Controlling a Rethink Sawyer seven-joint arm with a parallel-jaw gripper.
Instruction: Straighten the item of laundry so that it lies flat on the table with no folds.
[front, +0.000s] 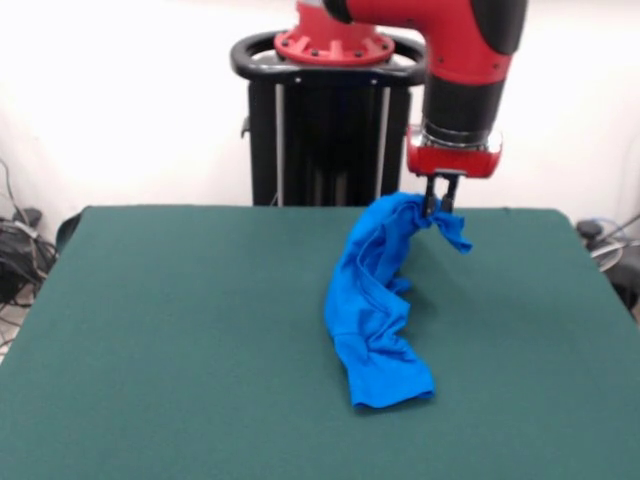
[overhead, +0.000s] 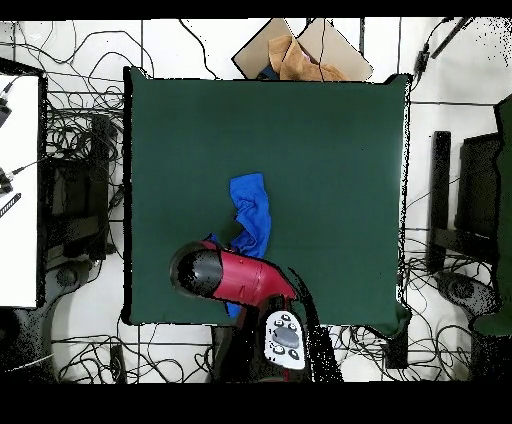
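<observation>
1. The small bright blue cotton T-shirt (front: 378, 300), from the front camera, hangs from my gripper (front: 441, 207) as a twisted rope. Its top end is pinched at my tips, and its long axis runs down and toward the near side of the big dark green felt-covered table (front: 170, 330), where the bottom end lies bunched on the cloth. My jaws are clenched narrowly on a fold of that top end, with a short flap sticking out past them. No print shows, so I judge the shirt is doubled over on itself.

2. From the overhead camera, my red and black arm (overhead: 235, 277) covers my tips, so my grip cannot be read here. The shirt (overhead: 251, 210) stretches away from under the arm toward the table's (overhead: 340, 150) middle as a narrow strip. I judge the coming pull should run along that line.
</observation>
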